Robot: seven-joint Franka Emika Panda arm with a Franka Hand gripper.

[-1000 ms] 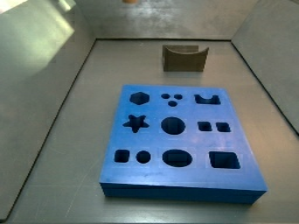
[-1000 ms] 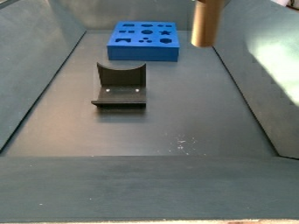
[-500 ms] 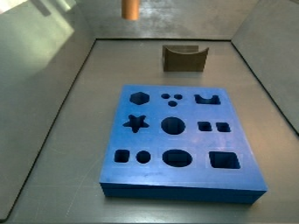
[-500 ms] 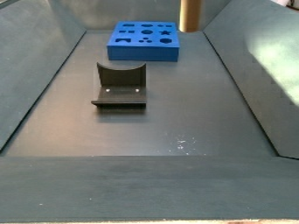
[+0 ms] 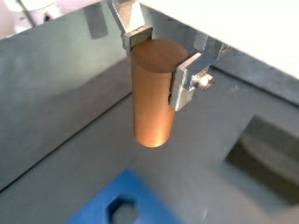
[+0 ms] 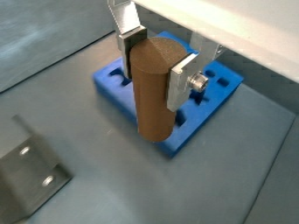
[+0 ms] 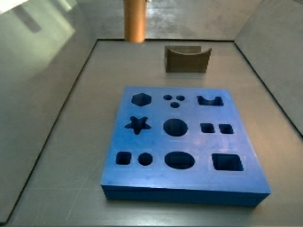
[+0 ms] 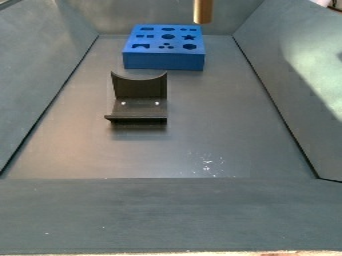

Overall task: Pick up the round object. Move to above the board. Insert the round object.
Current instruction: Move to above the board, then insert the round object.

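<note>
in a wrist view the tool was closed on the upper end of the peg, one silver finger pressed to each side of it. the peg hung straight down from the tool, clear of the grey worktop. a corner of the blue board showed below and beyond the peg's free end, and the dark fixture lay off to one side.

in a wrist view from the opposite side, the tool gripped the same peg near its top between the two fingers. the board lay beneath and behind the peg, with some cut-outs partly hidden by it. the fixture sat on the worktop well apart from the tool.

in a side view the peg hung upright in the air, high over the far end of the worktop, with the tool itself out of frame above. the board lay nearer the camera, and the fixture stood beside and below the peg.

in a side view only the lower end of the peg showed at the top edge, just short of the board; the fixture stood nearer the camera.
</note>
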